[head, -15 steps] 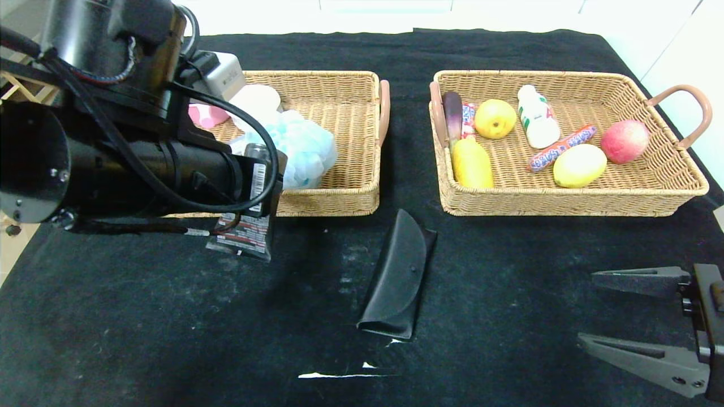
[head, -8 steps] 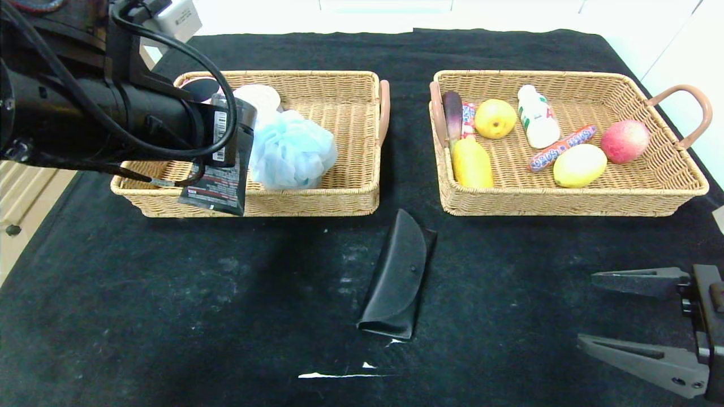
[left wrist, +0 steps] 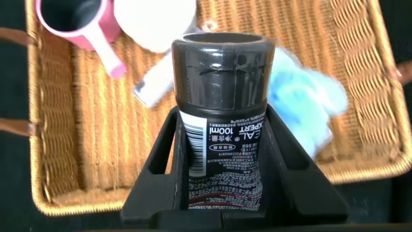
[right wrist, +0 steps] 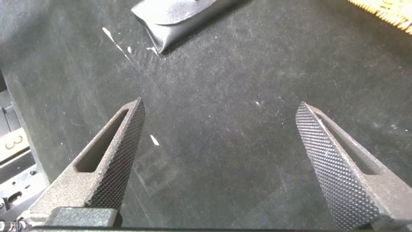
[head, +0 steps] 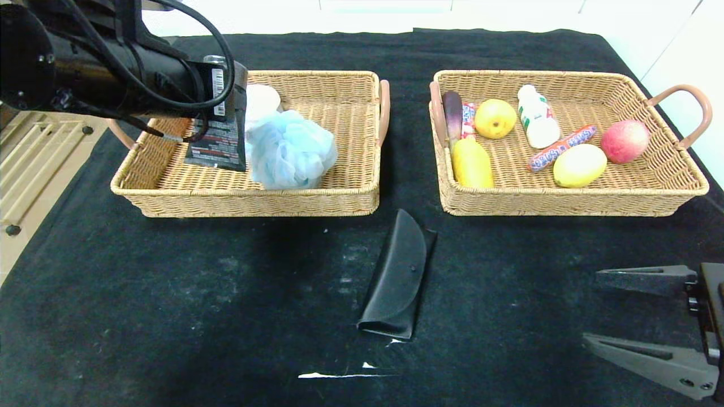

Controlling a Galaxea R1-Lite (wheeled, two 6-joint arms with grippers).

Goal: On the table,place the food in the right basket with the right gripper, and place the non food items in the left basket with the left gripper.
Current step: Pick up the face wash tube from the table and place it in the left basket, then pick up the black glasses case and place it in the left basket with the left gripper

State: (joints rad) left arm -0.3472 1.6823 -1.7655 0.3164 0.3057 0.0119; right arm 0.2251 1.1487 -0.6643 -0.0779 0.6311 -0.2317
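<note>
My left gripper (head: 218, 121) is shut on a black tube with white print (head: 219, 135) and holds it above the left wicker basket (head: 254, 200). In the left wrist view the tube (left wrist: 222, 129) stands between the fingers (left wrist: 158, 164) over the basket floor (left wrist: 96, 142). A black glasses case (head: 396, 277) lies on the black cloth in front of the baskets. The right basket (head: 565, 200) holds fruit, a white bottle and candy. My right gripper (head: 591, 305) is open and empty at the front right; the case also shows in its view (right wrist: 174, 19).
The left basket also holds a light-blue bath sponge (head: 291, 150), a white round item (head: 261, 99) and a pink cup (left wrist: 77, 22). White specks mark the cloth (head: 339, 374) near the front. The table's left edge (head: 34, 186) is close to the left arm.
My left arm has carried the black tube up and back from the cloth in front of the left basket to above the basket's inside. The right arm has barely moved.
</note>
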